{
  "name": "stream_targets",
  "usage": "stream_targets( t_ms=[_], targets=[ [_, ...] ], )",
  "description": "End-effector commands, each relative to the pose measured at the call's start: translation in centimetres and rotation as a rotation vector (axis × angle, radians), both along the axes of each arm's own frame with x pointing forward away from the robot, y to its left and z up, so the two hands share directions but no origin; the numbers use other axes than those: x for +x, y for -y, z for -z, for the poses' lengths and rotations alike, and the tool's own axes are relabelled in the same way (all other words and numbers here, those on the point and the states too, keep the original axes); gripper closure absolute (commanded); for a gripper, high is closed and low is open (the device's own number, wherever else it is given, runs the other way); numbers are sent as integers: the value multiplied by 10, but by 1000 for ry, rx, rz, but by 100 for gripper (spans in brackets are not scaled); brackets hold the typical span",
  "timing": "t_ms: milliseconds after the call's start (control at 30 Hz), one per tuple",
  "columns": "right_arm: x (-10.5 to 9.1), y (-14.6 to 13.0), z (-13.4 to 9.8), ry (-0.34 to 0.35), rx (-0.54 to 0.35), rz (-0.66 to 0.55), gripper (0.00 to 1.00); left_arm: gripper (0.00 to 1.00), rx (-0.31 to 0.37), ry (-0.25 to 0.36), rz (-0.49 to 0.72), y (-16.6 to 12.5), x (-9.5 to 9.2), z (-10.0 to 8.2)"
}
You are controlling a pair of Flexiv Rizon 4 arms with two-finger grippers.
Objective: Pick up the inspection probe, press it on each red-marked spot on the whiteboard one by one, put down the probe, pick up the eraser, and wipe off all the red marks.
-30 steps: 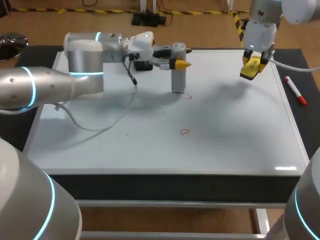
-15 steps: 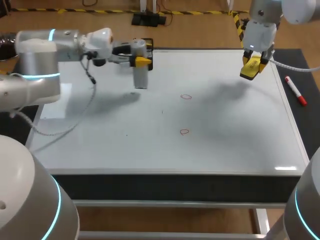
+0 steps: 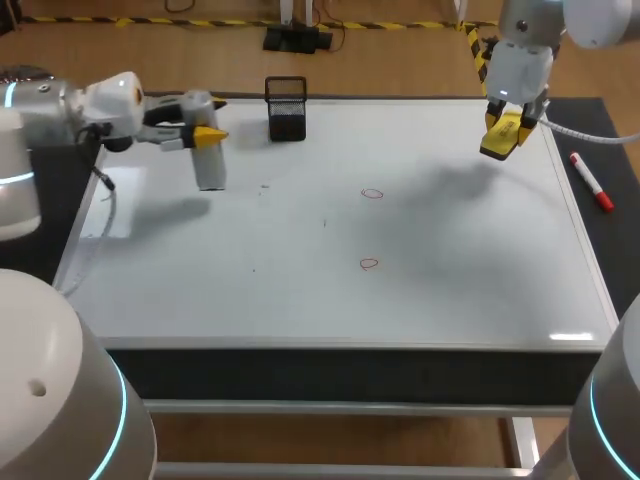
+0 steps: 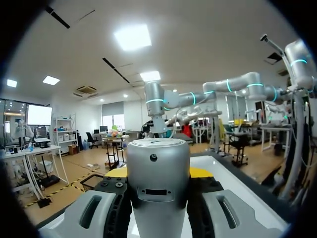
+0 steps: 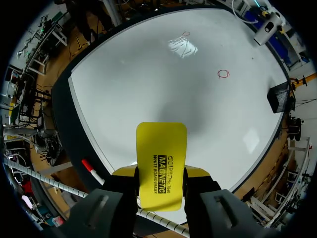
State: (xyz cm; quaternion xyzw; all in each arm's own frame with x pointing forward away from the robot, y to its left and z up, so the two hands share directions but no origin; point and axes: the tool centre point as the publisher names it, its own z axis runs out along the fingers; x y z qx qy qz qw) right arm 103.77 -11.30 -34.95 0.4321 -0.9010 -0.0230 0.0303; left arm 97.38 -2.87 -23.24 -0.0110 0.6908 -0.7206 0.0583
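Pincers both hold something: the left pincer [image 3: 212,118] is clenched on the silver inspection probe [image 3: 209,165], which stands upright between its 2 yellow tips over the far left part of the whiteboard [image 3: 450,290], its shadow falling apart from it. The right pincer [image 3: 500,137] grasps the yellow eraser [image 5: 161,148] above the board's far right corner. Near the board's middle lie the farther red mark [image 3: 372,194] and the nearer red mark [image 3: 369,264], well apart from both tools. A black mesh holder [image 3: 287,108] stands at the far edge. A red marker [image 3: 591,182] lies on the dark worktop [image 3: 615,235] just right of the board.
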Motion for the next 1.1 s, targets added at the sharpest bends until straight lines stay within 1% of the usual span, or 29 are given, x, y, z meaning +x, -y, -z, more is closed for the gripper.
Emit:
stream_targets(
  t_ms=[33,533,600,867,967,1000,1033,1100],
  targets=[
    [1,0,-1,-1,-4,-2,100,100,-3,1,-30,-22,-8,-2],
    [1,0,-1,-1,-4,-2,100,100,-3,1,-30,-22,-8,-2],
    [-9,-18,-3,5,-23,-59,100,100,-3,1,-30,-22,-8,-2],
    [-57,-94,4,17,60,-237,100,100,-3,1,-30,-22,-8,-2],
    [-69,-123,5,2,82,-318,100,100,-3,1,-30,-22,-8,-2],
    [-74,-138,6,-9,82,-370,100,100,-3,1,-30,-22,-8,-2],
    [-74,-140,7,-12,82,-377,100,100,-3,1,-30,-22,-8,-2],
    [-78,-157,8,-19,95,-429,100,100,-3,1,-30,-22,-8,-2]
  ],
)
